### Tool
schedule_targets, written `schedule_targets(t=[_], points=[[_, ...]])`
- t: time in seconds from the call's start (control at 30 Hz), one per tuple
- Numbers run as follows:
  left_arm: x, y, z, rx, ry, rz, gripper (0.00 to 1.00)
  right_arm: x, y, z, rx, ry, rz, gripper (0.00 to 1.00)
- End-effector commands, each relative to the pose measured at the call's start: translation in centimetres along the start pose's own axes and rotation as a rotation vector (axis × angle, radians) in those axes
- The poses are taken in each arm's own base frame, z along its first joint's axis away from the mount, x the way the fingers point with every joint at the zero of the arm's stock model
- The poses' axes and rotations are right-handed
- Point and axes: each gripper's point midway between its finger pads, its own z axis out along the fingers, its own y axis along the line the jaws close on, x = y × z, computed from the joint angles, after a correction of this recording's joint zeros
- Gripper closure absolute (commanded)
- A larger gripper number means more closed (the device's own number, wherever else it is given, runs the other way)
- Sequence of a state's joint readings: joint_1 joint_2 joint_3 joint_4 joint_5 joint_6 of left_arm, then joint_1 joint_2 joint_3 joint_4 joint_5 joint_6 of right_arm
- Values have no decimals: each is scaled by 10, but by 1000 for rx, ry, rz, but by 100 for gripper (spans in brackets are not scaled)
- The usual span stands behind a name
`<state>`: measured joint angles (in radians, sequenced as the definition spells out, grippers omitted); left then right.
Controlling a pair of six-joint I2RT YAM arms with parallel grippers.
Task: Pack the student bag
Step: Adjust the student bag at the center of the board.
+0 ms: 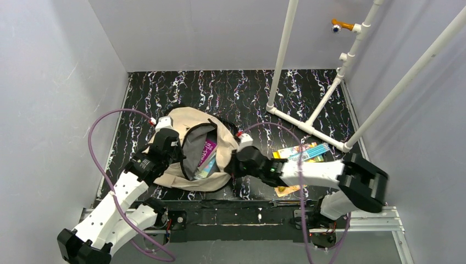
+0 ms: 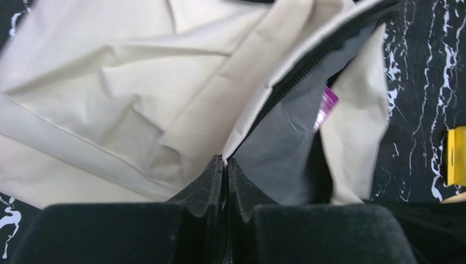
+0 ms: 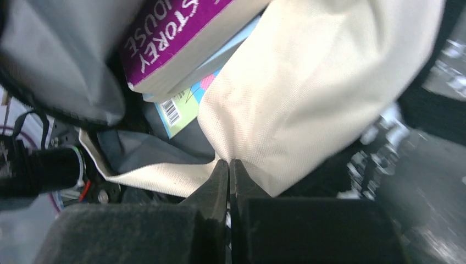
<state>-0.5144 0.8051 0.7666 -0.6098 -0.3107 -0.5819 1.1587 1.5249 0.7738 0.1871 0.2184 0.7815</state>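
- While both arms reached over the near-left part of the counter (image 1: 242,91), the student bag (image 1: 184,116) lay slumped there, close to the near edge, with its mouth gaping between them and the dark lining exposed.
- The left gripper (image 2: 225,160) was closed on the left rim of the mouth, pinching beige fabric right beside the zip line.
- The right gripper (image 3: 228,162) was closed on a fold of beige fabric at the right rim.
- A purple book (image 3: 176,33) lay within the opening, on top of a blue-green book (image 3: 184,104).
- More colourful books (image 1: 302,152) lay on the counter towards its right edge, apart from the bag and partly under the right arm.
- Judgement: the step in hand appeared to be spreading and steadying the mouth.
  - The two rims should be drawn apart evenly and raised a little, so that the books can settle deeper.
  - Pulling on thin cloth alone could let it slip from the gripper.
  - A hard pull towards the arms could drag the bag over the near edge.
- Not established:
  - How deep the two books sat, since the lining hid their lower ends.
  - Whether the right gripper held the lining as well as the outer cloth.
  - How many books lay under the right arm.
- A yellow object (image 2: 456,155) was cut off at the right border of the left wrist view and could not be identified.
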Motion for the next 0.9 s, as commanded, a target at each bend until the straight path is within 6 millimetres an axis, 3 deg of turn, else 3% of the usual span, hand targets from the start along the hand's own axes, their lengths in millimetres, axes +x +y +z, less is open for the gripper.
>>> schedule_targets(t=[0.0,0.07,0.13,0.2,0.23,0.33,0.4,0.57,0.87], points=[[-7,31,-2,-138,-87,-16,100,7,-16,-39,-92,-89,-49,99],[-4,28,-2,-115,-80,-11,100,13,-26,-48,-113,-124,-39,99],[2,20,0,-64,-51,4,100,6,-19,-51,-158,-164,-46,96],[10,8,2,-1,-11,19,100,-4,-18,-49,-135,-187,-50,66],[14,3,2,28,11,28,100,-12,-20,-47,-89,-202,-54,56],[23,-11,-1,108,68,43,100,-42,-44,-47,165,-209,-111,45],[29,-19,-3,156,99,40,100,-55,-42,-45,236,-185,-180,44],[34,-24,-4,186,122,21,100,-50,-49,-40,401,-39,-282,22],[31,-23,-2,168,110,5,100,-12,-42,-7,436,57,-385,15]])
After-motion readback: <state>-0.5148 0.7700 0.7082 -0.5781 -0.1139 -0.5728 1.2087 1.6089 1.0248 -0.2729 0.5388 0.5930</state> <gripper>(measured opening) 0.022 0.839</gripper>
